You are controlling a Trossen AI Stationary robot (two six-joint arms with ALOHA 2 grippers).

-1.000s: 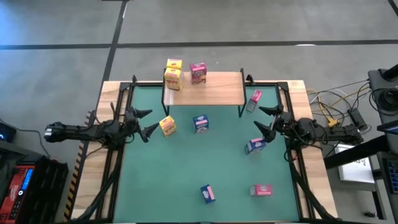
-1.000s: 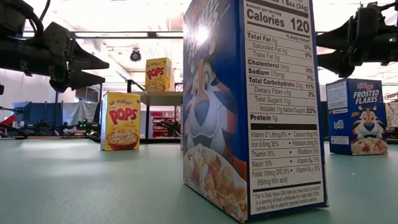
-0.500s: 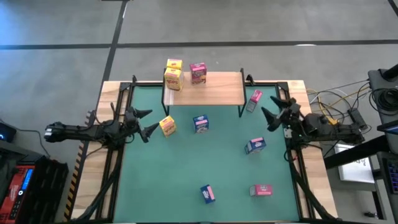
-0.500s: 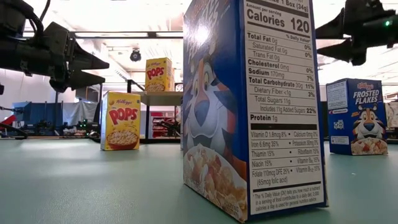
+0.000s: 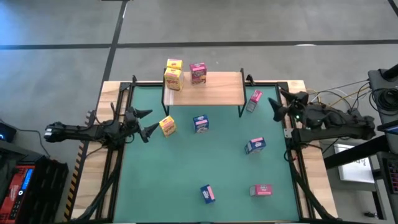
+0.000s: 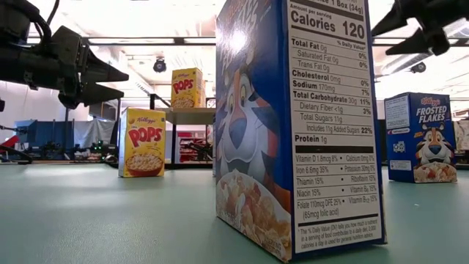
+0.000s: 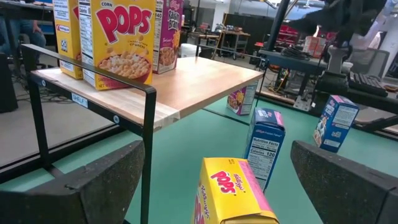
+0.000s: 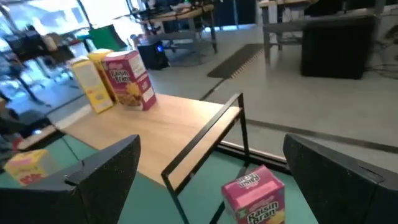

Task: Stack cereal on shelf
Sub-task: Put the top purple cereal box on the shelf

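Note:
The wooden shelf (image 5: pixel 208 88) stands at the table's far side and carries two yellow boxes (image 5: pixel 173 73) and a pink box (image 5: pixel 198 73). On the green mat stand a yellow box (image 5: pixel 167 126), a blue box (image 5: pixel 201 124), a pink box (image 5: pixel 254 101) by the shelf's right leg, another blue box (image 5: pixel 255 145), and near the front a blue box (image 5: pixel 208 194) and a pink box (image 5: pixel 261 190). My left gripper (image 5: pixel 149 121) is open, just left of the yellow box (image 7: pixel 233 190). My right gripper (image 5: pixel 277 101) is open, raised, right of the pink box (image 8: pixel 255 194).
Black frame rails (image 5: pixel 118 155) run along the mat's left and right sides. The shelf's black legs (image 7: pixel 148 149) stand at the mat's far edge. The blue box (image 6: pixel 293 125) near the front fills the middle of the low view. Cables (image 5: pixel 336 106) lie off the table's right.
My right gripper has gone up and toward the table's far edge, away from the blue box on the right, and now stands beside the pink box by the shelf's right leg. It stays open. No box has moved.

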